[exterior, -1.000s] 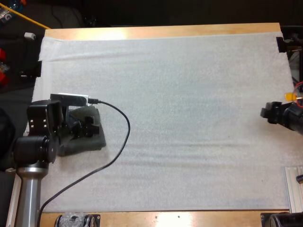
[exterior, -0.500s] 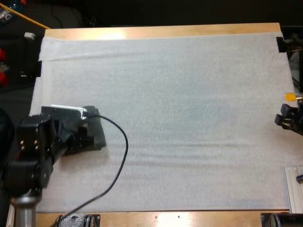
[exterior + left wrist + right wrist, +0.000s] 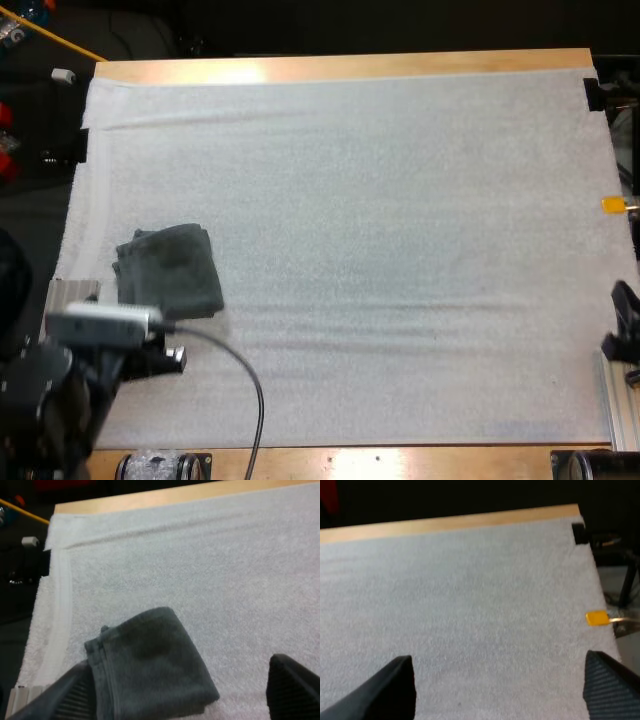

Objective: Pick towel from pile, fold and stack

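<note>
One folded towel (image 3: 168, 272) lies released at the left of the mat (image 3: 400, 180), possibly a stack; left gripper (image 3: 179, 665) has backed off it, fingers spread; right gripper (image 3: 497, 657), fingers spread too, has withdrawn; placing seems finished.

The folded towel (image 3: 150, 665): its near edge is cut off in the left wrist view, and its near-left corner is cut off there too. The right gripper (image 3: 622, 322) is cut off at the high view's right edge.
</note>
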Robot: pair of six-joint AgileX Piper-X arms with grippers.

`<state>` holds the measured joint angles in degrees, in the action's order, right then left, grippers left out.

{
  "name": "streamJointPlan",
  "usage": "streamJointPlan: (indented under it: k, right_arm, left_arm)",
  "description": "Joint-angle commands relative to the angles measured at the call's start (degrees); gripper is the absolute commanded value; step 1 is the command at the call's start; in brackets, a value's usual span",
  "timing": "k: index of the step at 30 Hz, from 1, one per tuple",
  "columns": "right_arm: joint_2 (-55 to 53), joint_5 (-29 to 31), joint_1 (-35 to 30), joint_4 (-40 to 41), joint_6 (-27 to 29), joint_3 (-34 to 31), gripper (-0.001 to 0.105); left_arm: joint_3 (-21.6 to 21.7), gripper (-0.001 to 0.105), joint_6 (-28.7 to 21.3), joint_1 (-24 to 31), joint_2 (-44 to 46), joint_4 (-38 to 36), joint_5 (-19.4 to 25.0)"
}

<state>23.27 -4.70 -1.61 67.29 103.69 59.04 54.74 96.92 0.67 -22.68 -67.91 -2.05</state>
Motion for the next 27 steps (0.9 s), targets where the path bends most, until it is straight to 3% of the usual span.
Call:
streamJointPlan:
  k: [1, 7, 13, 22, 27]
  right_arm:
    - [-2.20, -0.61, -0.09, 1.02, 0.75, 0.34, 0.067]
    - [-9.13, -1.25, -0.09, 2.34, 0.75, 0.34, 0.067]
    - [-16.09, -5.88, -0.09, 2.34, 0.75, 0.34, 0.067]
    - [-26.57, -6.02, -0.09, 2.66, 0.44, 0.12, 0.067]
    - [-26.46, -6.32, -0.09, 7.03, 0.29, 0.53, 0.067]
  left_arm:
    - [0.25, 0.067, -0.05, -0.31, 1.72, -1.32, 1.36]
    - [0.25, 0.067, -1.05, -0.31, 9.25, -4.84, 4.99]
    - [0.25, 0.067, -1.66, -0.31, 15.98, -6.12, 5.06]
    - [0.33, 0.067, -2.08, -0.31, 26.41, -12.63, 5.32]
    - [0.39, 0.067, -2.08, -0.31, 31.41, -16.15, 5.32]
